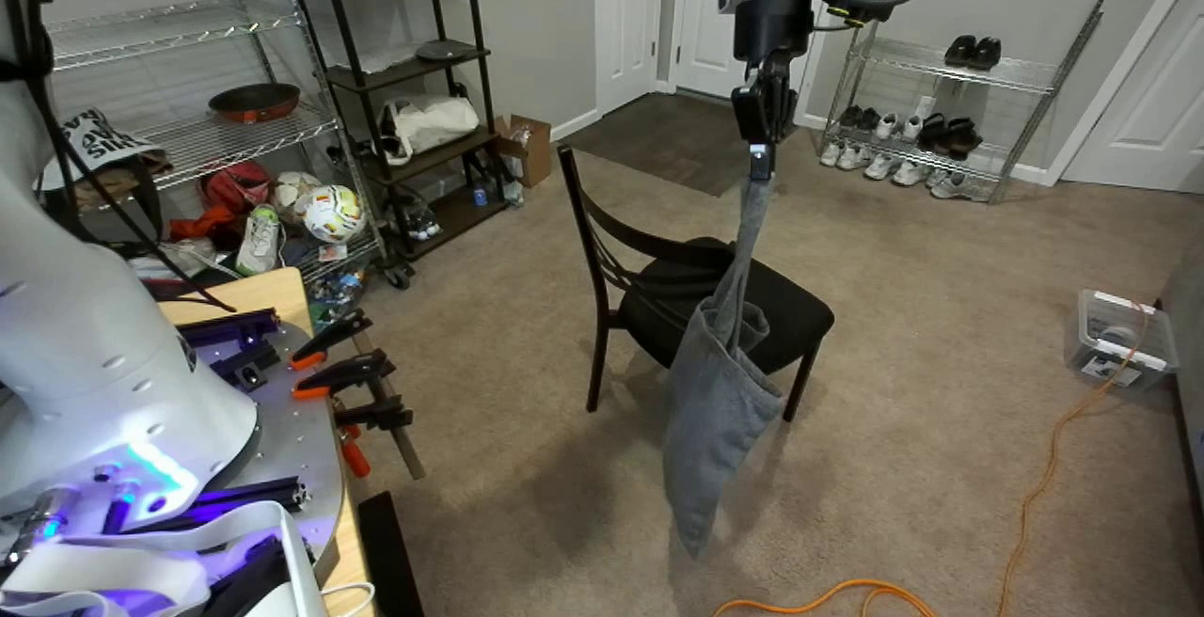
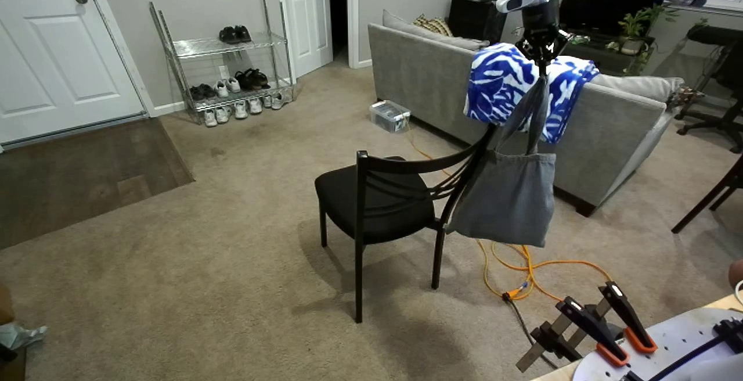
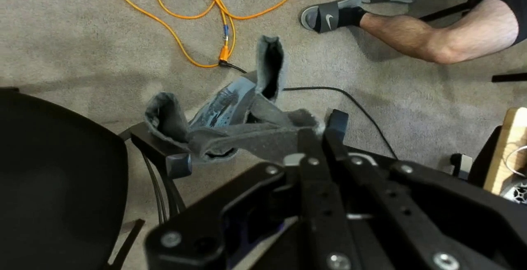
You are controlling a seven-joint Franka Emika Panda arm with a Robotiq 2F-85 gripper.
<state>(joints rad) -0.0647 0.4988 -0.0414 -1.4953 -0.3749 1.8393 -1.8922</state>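
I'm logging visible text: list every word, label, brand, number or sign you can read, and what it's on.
No words are clearly readable.
Nike swoosh, no letters: sandals.
Too blurred: black lettering on the white item, wire shelf.
Too small: labels on the clear bin.

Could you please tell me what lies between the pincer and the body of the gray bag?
The gray straps lie there, running from the pincer down to the bag's body; both exterior views show this.

Bag beneath the gripper and beside the chair
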